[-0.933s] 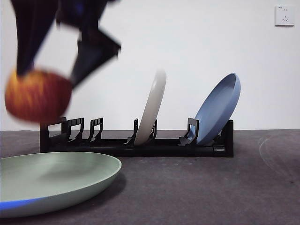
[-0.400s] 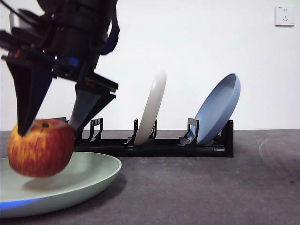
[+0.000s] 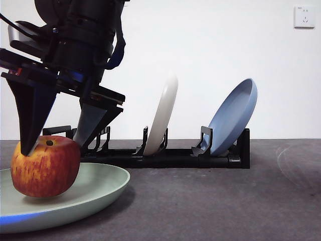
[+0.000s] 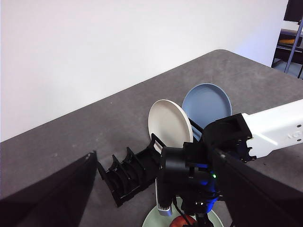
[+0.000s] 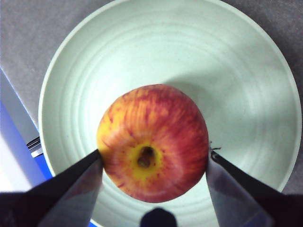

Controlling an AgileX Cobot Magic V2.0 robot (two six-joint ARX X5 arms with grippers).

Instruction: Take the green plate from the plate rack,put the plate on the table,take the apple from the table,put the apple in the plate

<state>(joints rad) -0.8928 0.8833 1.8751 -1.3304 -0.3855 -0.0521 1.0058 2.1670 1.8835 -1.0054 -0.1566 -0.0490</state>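
Note:
The red and yellow apple [image 3: 45, 168] [image 5: 154, 142] rests in the pale green plate [image 3: 100, 183] [image 5: 236, 71], which lies flat on the dark table [image 3: 210, 201] at the near left. My right gripper [image 3: 54, 145] [image 5: 152, 155] comes down from above, its two jaws pressed against the apple's sides. The black plate rack [image 3: 165, 158] [image 4: 128, 175] stands behind the plate. My left gripper [image 4: 152, 152] hangs high over the scene, open and holding nothing; from there the apple [image 4: 182, 221] shows only as a sliver under the right arm.
In the rack a cream-white plate [image 3: 163, 115] [image 4: 169, 124] stands upright in the middle and a blue plate [image 3: 233, 118] [image 4: 206, 101] leans at its right end. A wall socket [image 3: 304, 16] sits high at the back right.
The right gripper has come down with the apple, from mid-air above the plate to the plate's surface, where the apple now sits still.

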